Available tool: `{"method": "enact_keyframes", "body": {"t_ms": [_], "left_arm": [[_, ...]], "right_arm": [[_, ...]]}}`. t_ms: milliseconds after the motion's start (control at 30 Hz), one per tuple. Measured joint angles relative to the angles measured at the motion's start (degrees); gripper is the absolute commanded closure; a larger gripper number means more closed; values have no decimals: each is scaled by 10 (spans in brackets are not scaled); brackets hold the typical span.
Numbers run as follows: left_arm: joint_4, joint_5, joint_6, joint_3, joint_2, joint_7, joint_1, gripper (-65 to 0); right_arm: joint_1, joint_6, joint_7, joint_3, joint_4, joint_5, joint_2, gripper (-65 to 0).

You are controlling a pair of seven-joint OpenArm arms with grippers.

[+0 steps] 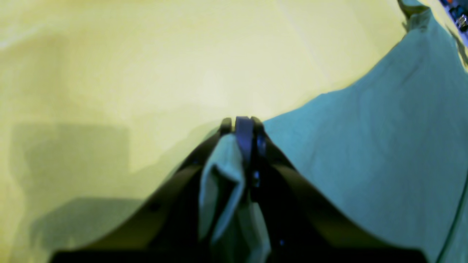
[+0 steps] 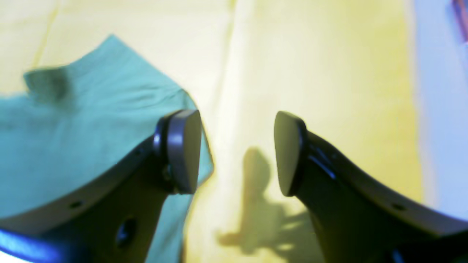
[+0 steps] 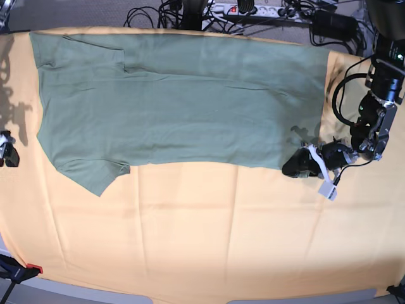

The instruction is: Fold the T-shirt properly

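Left gripper (image 3: pixel 297 166) at lower right has pinched the near hem corner of that sage-green knit T-shirt (image 3: pixel 183 107), which stretches leftward across the pale orange cloth (image 3: pixel 202 234), while the right gripper (image 2: pixel 237 153) gapes empty by the far sleeve.

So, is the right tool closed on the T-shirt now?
No, the right tool stands open, its fingers apart over the yellow cloth beside the T-shirt.

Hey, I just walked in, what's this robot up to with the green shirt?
It's folding the T-shirt, which lies partly folded on the orange-yellow cloth. The left gripper is shut on the T-shirt's edge at the near corner, on the right side of the base view, with cloth pinched between its fingers. The right gripper is open and holds nothing, hovering by a sleeve at the other end. One fold is made so far.
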Motion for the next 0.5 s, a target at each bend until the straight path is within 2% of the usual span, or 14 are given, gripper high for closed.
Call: {"method": "enact_keyframes", "body": {"t_ms": [67,167,300,500], "left_arm": [[0,-2,0,0,0,-3,0,0],[0,-2,0,0,1,-2,0,0],[0,1,0,-1,2,-2,1,0],[0,0,0,-1,2,-2,1,0]], "right_arm": [[55,23,-24,-10,-85,41,-11,-343],[123,49,-52,-10,-209,72,-29,-343],[183,57,-62,-9,-340,93,-43,-343],[202,58,-81,-8,-385,96,-82,-343]]}}
